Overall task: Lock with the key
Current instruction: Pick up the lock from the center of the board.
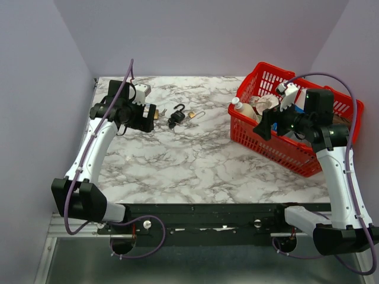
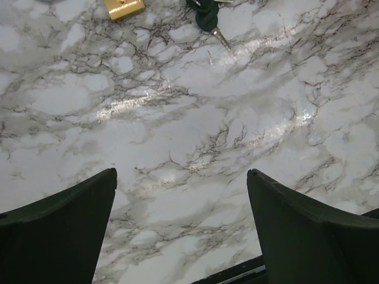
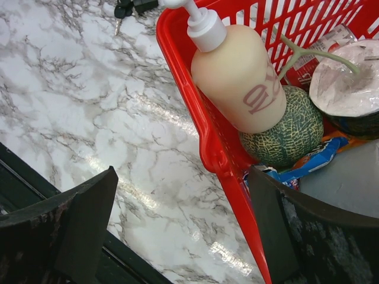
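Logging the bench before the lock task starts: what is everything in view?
table: 1, grey-white marble.
black padlock: 1, black, far centre of table.
brass padlocks: 2, gold, one on each side of it.
key: at least 1, black head, by the padlocks.
basket: 1, red, table's right side.
pump bottle: 1, cream, in basket.
melon: 1, green, against the bottle.
wrapped items: count unclear, white, blue, in basket.
left gripper: 1, black, jaws open over bare marble.
right gripper: 1, black, jaws open over basket's edge.
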You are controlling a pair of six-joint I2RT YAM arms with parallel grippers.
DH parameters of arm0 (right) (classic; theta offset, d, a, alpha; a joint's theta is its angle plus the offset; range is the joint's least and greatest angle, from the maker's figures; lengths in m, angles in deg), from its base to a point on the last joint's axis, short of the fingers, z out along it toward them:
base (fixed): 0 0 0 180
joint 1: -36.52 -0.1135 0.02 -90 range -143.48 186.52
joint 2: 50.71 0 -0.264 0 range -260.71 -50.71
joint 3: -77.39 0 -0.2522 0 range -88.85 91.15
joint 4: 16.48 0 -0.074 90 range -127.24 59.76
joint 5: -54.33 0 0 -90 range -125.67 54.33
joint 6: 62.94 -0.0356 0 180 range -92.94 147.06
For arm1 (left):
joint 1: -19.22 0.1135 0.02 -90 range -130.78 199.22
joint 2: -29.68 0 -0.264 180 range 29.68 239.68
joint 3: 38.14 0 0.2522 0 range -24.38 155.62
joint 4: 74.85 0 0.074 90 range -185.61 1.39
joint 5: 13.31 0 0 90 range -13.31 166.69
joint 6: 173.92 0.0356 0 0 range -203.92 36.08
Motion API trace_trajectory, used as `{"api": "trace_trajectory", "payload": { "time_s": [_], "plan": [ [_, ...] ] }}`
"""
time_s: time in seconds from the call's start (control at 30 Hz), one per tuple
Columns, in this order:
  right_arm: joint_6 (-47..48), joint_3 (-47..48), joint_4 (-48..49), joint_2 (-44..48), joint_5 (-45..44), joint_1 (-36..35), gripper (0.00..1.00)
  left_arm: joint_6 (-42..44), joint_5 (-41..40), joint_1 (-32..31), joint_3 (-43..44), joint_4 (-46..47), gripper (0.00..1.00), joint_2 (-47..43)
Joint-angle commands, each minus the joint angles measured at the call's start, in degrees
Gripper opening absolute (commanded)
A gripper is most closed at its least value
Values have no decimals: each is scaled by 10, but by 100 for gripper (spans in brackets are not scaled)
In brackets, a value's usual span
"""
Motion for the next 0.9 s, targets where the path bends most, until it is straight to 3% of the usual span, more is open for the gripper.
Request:
{"api": "trace_trajectory", "payload": {
  "time_s": [0.0, 0.17, 0.37, 0.53, 0.87],
  "plan": [
    [5, -14, -12, 0, 10, 4, 100, 77, 6, -19, 98, -11, 99, 99],
    [11, -26, -14, 3, -4, 4, 100, 100, 19, -48, 264, -73, 99, 236],
    [13, -30, -23, -4, 1, 5, 100, 82, 61, -59, 402, -85, 99, 373],
    [25, -33, -24, -15, -1, 4, 100, 60, 92, -76, 460, -77, 99, 458],
    [20, -25, -26, -31, 0, 4, 100, 51, 38, -108, 487, -43, 99, 551]
  ]
}}
